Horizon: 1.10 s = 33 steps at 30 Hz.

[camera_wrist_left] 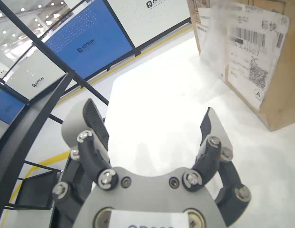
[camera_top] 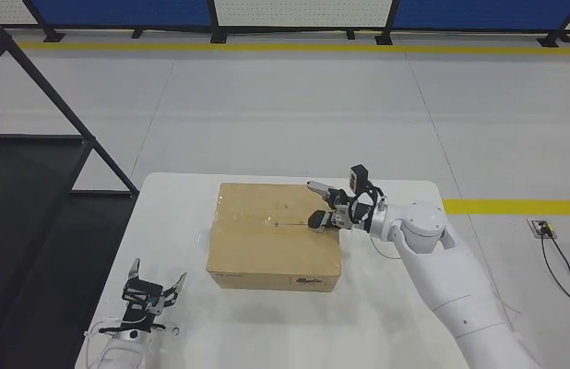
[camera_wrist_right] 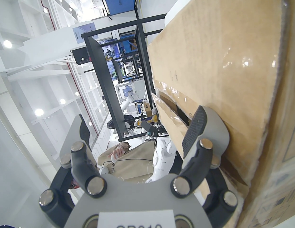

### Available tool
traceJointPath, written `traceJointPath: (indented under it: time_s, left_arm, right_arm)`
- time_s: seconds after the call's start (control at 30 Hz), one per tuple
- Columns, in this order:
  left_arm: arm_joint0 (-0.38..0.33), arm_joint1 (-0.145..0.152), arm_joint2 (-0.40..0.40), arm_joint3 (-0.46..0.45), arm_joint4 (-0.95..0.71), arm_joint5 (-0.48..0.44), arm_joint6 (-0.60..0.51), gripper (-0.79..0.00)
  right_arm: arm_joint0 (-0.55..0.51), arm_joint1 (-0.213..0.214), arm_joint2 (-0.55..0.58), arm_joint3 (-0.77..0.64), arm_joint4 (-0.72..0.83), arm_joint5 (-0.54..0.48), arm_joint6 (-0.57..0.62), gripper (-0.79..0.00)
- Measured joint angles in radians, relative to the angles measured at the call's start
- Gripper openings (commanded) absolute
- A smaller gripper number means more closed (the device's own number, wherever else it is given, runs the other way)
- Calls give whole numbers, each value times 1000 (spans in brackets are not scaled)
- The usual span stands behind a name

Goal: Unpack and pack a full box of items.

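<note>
Two spread wide, gripping nothing: right gripper (camera_top: 313, 203) against the taped box (camera_top: 267, 242) in mid table (camera_top: 174, 217), one finger (camera_wrist_right: 195, 129) at its top seam (camera_wrist_right: 172, 110), probably to lift a flap; left gripper (camera_top: 158, 273) parked near the corner, well apart from it.

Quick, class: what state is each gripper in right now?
Left gripper: open, empty.
Right gripper: open, empty, at the top of the brown cardboard box.

Brown box (camera_top: 267, 235) with white label on white table (camera_top: 174, 217)
</note>
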State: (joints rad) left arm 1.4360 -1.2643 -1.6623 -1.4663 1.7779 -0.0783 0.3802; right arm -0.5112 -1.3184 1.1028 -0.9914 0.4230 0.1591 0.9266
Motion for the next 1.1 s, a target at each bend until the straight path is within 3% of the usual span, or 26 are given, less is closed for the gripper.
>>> traceJointPath:
  time_s: [0.23, 0.47, 0.87, 1.1]
  left_arm:
    - [-49, 3, 46, 31, 157, 79, -35, 0]
    - [-184, 2, 119, 149, 233, 58, -37, 0]
    - [-338, -12, 218, 297, 253, 69, -58, 0]
    - [-383, -20, 226, 354, 230, 200, -56, 0]
  right_arm:
    - [-2, 1, -1, -13, -3, 12, -5, 0]
    - [6, -1, -11, -17, -4, 19, -9, 0]
    - [10, -3, -21, -24, -6, 27, -20, 0]
    - [19, -8, -34, -17, -3, 29, -21, 0]
